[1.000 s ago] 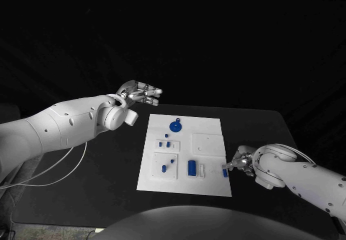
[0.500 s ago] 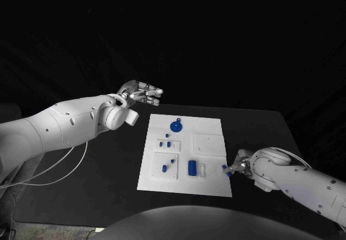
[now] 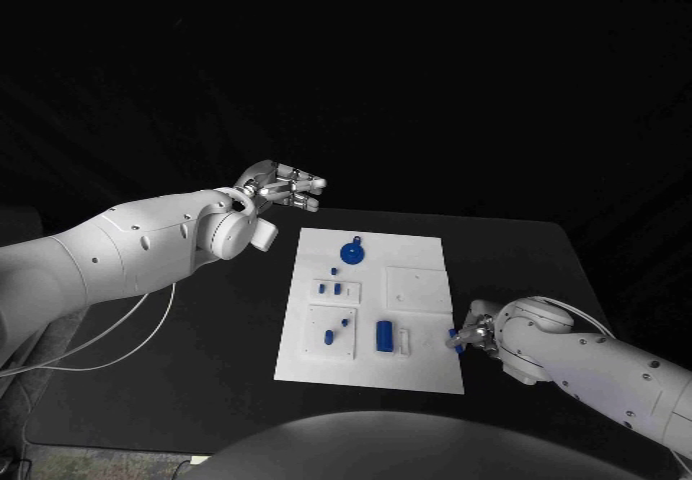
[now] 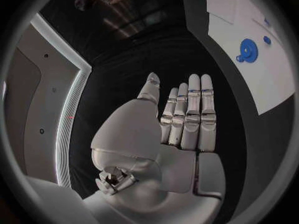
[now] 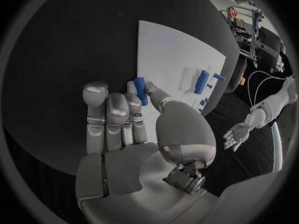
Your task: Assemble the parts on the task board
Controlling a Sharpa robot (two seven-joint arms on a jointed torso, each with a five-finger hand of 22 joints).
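Board on the bench, one blue piece pinched at its right edge

Board (image 3: 418, 290), a white plate, lies mid-bench (image 3: 216, 330) with blue pieces on it: a gear (image 3: 351, 251) at the far end, a longer block (image 3: 384, 336) near the front. At the board's near right edge, the right hand (image 3: 483, 330) pinches a small blue peg (image 5: 141, 90) between thumb and fingers (image 5: 118, 109), the rest lying close together. Far left, clear of the board, the left hand (image 3: 281, 187) holds nothing, its fingers (image 4: 193, 109) straight, side by side. No writing is legible.
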